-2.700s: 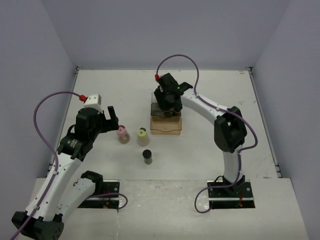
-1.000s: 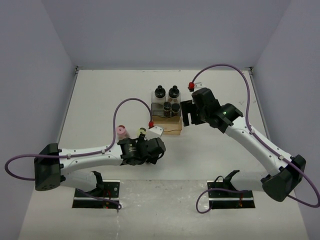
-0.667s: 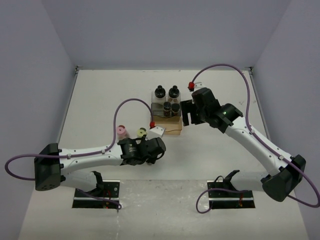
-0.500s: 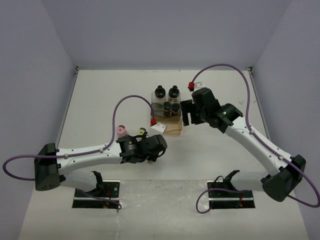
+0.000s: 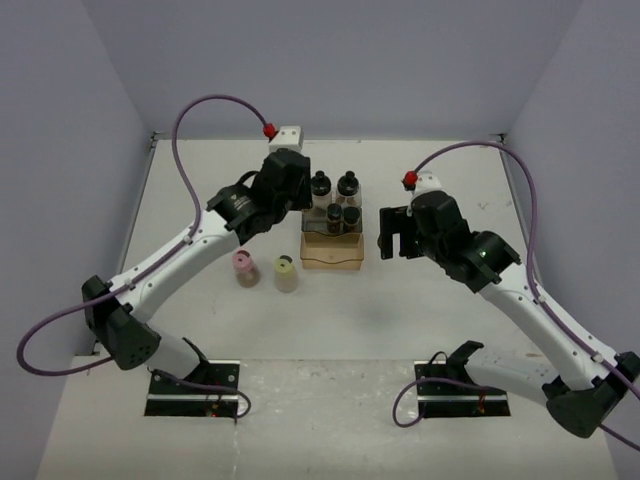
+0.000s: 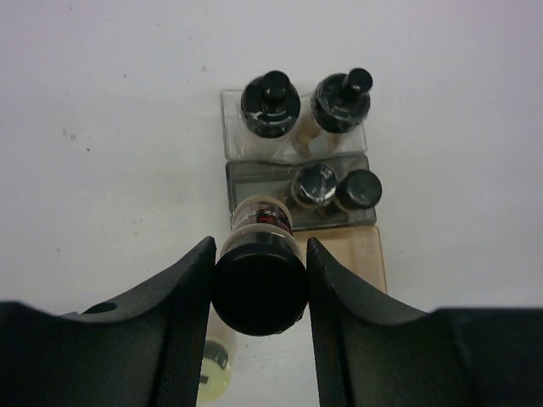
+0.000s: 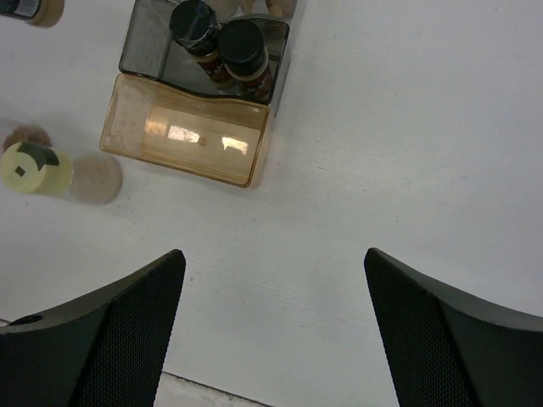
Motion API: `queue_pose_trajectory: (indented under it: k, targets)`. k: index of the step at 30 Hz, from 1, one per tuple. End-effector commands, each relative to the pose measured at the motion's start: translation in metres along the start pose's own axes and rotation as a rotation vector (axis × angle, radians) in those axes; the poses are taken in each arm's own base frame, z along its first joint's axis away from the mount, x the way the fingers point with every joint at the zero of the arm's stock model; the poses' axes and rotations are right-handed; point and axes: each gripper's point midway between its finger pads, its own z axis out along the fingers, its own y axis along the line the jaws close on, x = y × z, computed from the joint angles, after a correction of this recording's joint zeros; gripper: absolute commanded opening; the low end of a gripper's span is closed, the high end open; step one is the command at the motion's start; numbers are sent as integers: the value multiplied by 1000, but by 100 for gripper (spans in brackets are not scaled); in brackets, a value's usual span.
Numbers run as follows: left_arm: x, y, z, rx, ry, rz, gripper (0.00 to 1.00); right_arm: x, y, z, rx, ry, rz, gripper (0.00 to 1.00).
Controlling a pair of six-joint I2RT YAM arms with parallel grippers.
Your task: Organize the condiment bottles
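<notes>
black-capped jars [image 6: 270, 102], 4, sit on the rack's [image 5: 332, 250] clear and grey steps. left gripper [image 6: 260, 248] clamps a 5th jar [image 6: 258, 292] above the rack's left edge; right gripper [image 7: 273, 254] gapes empty right of the rack. pink-capped jar [image 5: 242, 266] and yellow-green-capped jar [image 5: 286, 268] wait left of the rack, unplaced.

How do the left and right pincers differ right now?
The left pincer is shut on a black-capped jar; the right pincer is open and empty. The left pincer hangs at the left side of the rack; the right pincer sits off its right side, over the table. Both slant downward.
</notes>
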Motion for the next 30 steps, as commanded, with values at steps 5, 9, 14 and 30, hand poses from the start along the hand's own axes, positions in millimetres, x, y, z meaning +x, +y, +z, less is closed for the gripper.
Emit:
queue_pose_trajectory:
  k: [5,9,14,30]
  targets:
    - [-26,-1,58,69,24,-25,0,2,0,-4,-17,-41,29,88]
    - [-25,-12,73,108,36,-22,0,2,2,-8,-39,-47,20,88]
    - [-12,-17,94,106,68,-17,0,6,6,-8,-68,-41,17,88]
    - [44,-5,139,27,174,8,0,12,8,-7,-93,-40,8,88]
